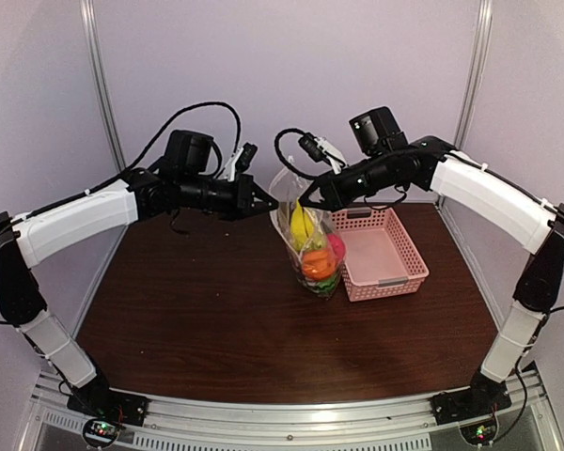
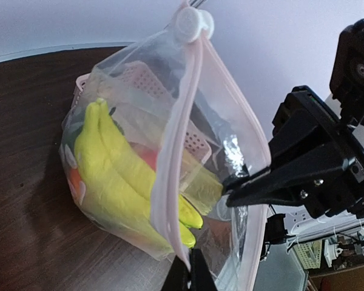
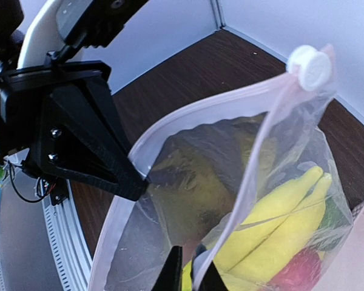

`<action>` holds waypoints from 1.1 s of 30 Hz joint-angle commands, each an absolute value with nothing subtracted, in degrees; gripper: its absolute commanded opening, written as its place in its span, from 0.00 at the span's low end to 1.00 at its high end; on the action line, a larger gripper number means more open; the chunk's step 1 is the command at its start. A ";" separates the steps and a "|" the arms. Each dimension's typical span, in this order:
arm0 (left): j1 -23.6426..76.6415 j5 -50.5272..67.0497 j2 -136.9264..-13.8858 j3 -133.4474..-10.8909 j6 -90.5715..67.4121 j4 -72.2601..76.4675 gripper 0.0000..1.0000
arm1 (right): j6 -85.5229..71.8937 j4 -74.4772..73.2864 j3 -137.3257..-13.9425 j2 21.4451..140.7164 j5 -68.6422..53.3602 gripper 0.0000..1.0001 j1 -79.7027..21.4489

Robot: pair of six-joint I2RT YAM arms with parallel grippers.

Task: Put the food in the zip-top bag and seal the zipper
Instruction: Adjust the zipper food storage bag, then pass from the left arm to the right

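The clear zip-top bag stands on the table between my two grippers, its mouth pulled open. Inside it are the food pieces: a yellow banana bunch, an orange, a red-pink fruit and something green. My left gripper is shut on one zipper strip, which runs up from its fingertips. My right gripper is shut on the opposite strip. The white slider tab sits at the far end of the zipper and also shows in the right wrist view. The banana bunch shows through the plastic.
A pink latticed basket stands just right of the bag, with nothing in it. White walls close in the back and both sides. Dark wooden table stretches toward the arm bases.
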State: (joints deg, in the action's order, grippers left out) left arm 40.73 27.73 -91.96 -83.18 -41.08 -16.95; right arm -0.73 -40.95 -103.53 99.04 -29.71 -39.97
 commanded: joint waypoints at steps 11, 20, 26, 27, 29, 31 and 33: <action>39.98 44.87 -95.89 -100.99 -27.15 -23.85 0.00 | -0.86 -38.41 -107.71 94.84 -53.69 0.60 -35.11; 39.06 54.35 -98.12 -95.69 -20.49 -30.92 0.00 | 9.58 -39.34 -97.32 95.60 -68.15 0.65 -17.58; 39.61 58.15 -97.78 -94.97 -19.73 -30.94 0.00 | 32.33 -46.53 -93.08 97.30 -57.58 0.68 -15.12; 39.76 58.64 -97.82 -95.11 -19.77 -31.00 0.00 | 34.85 -46.95 -92.54 97.46 -57.69 0.68 -15.12; 40.06 59.30 -97.98 -95.47 -19.71 -31.49 0.00 | 38.42 -47.43 -91.82 97.83 -59.19 0.69 -15.30; 40.16 59.21 -98.31 -96.06 -19.23 -32.56 0.00 | 40.86 -47.49 -91.93 98.14 -60.42 0.69 -16.00; 40.17 58.94 -98.78 -96.72 -18.56 -33.81 0.00 | 42.84 -47.56 -92.54 98.03 -61.08 0.69 -17.47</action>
